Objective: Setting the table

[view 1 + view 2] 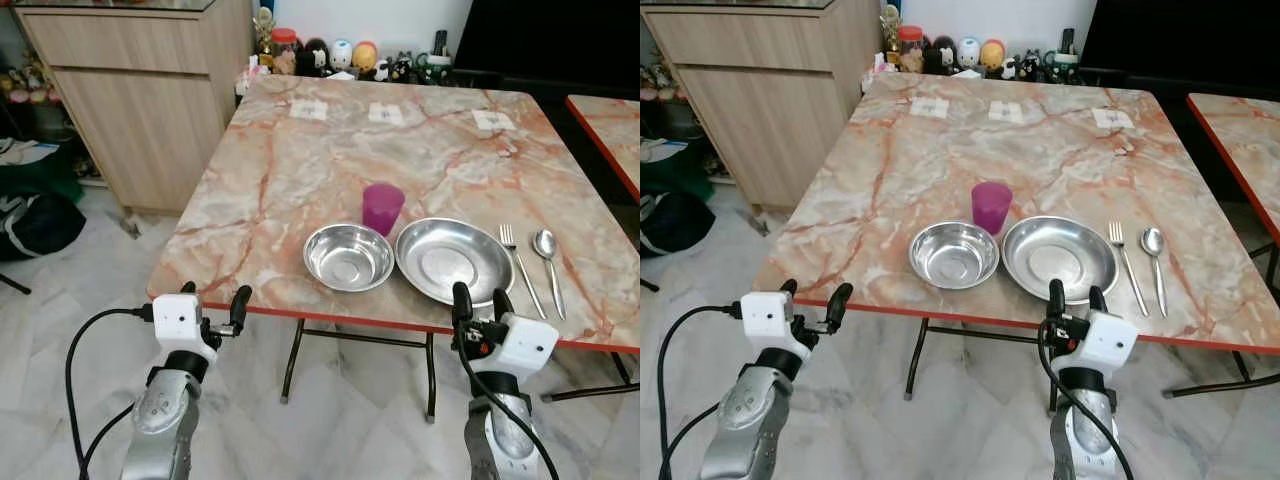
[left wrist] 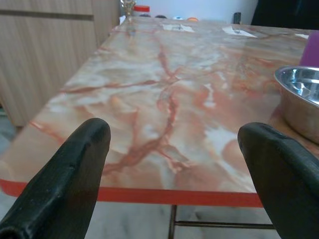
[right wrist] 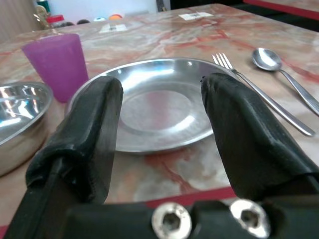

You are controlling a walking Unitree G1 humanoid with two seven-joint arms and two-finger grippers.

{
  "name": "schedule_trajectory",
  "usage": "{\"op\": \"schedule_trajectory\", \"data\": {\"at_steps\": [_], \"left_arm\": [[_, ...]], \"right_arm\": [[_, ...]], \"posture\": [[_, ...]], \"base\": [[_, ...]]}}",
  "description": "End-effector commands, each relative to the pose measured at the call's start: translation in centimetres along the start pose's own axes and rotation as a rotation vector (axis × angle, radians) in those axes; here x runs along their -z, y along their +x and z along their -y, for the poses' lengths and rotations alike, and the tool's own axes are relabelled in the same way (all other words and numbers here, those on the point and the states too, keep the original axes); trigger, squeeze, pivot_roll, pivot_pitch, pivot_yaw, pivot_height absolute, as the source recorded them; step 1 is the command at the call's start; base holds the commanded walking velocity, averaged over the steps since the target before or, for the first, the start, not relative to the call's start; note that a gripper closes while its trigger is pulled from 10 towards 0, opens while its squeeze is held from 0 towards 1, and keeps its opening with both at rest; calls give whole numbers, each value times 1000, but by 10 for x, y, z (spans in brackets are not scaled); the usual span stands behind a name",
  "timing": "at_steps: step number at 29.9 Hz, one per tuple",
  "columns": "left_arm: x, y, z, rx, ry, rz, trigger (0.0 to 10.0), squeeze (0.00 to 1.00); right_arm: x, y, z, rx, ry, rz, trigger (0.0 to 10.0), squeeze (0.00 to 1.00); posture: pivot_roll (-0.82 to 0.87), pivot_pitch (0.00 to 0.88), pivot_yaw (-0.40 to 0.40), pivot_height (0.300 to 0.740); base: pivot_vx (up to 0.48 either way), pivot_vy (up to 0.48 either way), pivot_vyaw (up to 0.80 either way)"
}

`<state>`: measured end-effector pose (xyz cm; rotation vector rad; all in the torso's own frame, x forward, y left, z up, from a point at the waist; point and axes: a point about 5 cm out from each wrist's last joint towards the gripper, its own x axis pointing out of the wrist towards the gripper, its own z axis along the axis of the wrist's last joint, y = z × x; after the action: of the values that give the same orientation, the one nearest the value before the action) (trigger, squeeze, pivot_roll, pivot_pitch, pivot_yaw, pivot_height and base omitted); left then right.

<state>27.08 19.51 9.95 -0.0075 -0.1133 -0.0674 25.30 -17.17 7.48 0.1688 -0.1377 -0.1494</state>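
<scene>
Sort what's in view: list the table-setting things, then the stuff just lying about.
For the job: steel bowl, steel plate, purple cup, fork, spoon, all near the table's front edge.

Lying about: toy figures and jar behind the far edge, three paper cards, dark bag on the floor.

On the marbled table (image 1: 300, 180) — 1 purple cup (image 1: 382, 207), 1 steel bowl (image 1: 348, 257), 1 steel plate (image 1: 454, 260), 1 fork (image 1: 520, 268) and 1 spoon (image 1: 548, 256). 3 paper labels (image 1: 386, 114) lie along the far side. 1 wooden cabinet (image 1: 140, 90) stands at the left — 1 second table's corner (image 1: 605, 125) at the right.
</scene>
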Motion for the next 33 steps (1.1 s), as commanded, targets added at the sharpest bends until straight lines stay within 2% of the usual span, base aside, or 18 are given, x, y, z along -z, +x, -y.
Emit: {"op": "schedule_trajectory", "data": {"at_steps": [1, 5, 8, 11, 14, 20, 24, 27, 33], "left_arm": [[2, -5, -10, -17, 25, -27, 10000, 0], [3, -8, -21, -60, 24, -31, 10000, 0], [2, -7, -18, -57, 22, -26, 10000, 0], [3, -6, -9, -44, 3, -20, 10000, 0], [5, -7, -6, -37, 2, -25, 10000, 0], [5, -6, -7, -41, -2, -24, 10000, 0], [5, -6, -7, -43, -2, -24, 10000, 0], [5, -6, -8, -45, -2, -24, 10000, 0], [6, -7, -8, -52, -3, -29, 10000, 0]], "right_arm": [[-1, -2, 4, 16, -1, 3, 10000, 0], [-2, -1, 6, 13, -11, 5, 10000, 0], [-3, 0, 6, 10, -15, 8, 10000, 0], [-6, 2, 6, 8, -19, 17, 10000, 0], [-7, 2, 8, 12, -19, 18, 10000, 0], [-7, 3, 9, 21, -11, 9, 10000, 0], [-7, 4, 8, 19, -6, 11, 10000, 0], [-10, 5, 7, 13, -13, 34, 10000, 0], [-13, 6, 7, 24, -12, 48, 10000, 0]], "posture": [[99, 71, -41, 740], [103, 74, -51, 740], [100, 75, -57, 740], [89, 74, -62, 740], [87, 74, -62, 740], [86, 73, -64, 740], [86, 73, -64, 740], [89, 73, -63, 740], [90, 74, -65, 740]], "base": [[0, 0, 0], [0, 0, 0], [0, 0, 0], [298, 0, 0], [363, 0, 0], [416, 0, 0], [431, 0, -655], [397, 0, 0], [0, 0, 0]]}}
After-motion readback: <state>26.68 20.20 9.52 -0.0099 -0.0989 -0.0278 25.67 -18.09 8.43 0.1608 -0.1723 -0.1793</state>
